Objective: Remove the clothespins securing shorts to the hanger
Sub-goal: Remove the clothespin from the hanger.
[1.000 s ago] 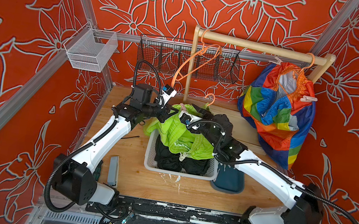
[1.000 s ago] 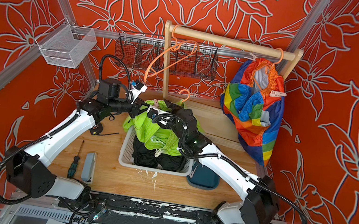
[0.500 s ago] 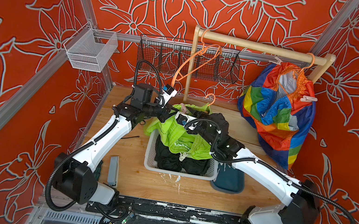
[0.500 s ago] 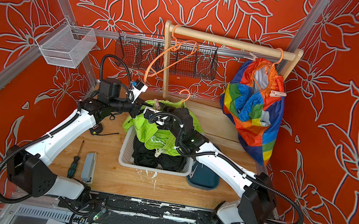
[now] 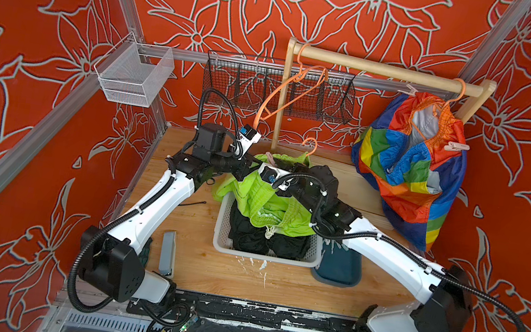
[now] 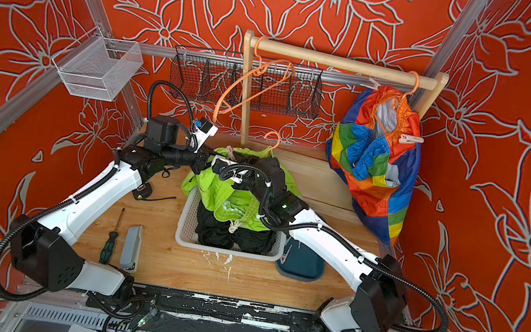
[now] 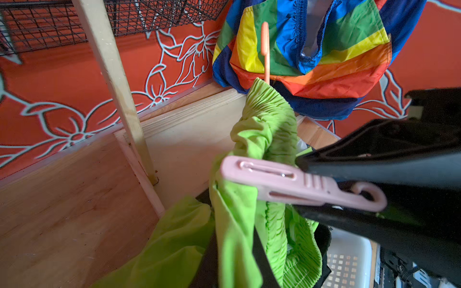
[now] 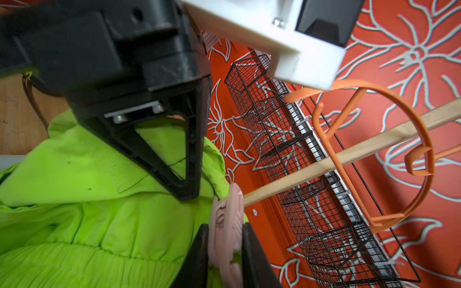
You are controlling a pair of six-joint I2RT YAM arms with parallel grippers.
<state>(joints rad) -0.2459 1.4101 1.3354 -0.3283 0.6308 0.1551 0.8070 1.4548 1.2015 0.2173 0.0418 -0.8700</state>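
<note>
1. above the white basket (image 5: 264,257), the left gripper (image 8: 185,192) is pinching shut on the lime green shorts (image 5: 262,199).
2. just beside it, the right gripper (image 8: 225,229) is squeezing the tail of the pink clothespin (image 7: 294,184), which is clipping that green fabric.
3. at the far right, the rainbow shorts (image 5: 408,168) are hanging from the wooden rail (image 5: 380,67), with a second clothespin (image 5: 456,146) pinning them to an orange hanger (image 5: 448,98).
</note>
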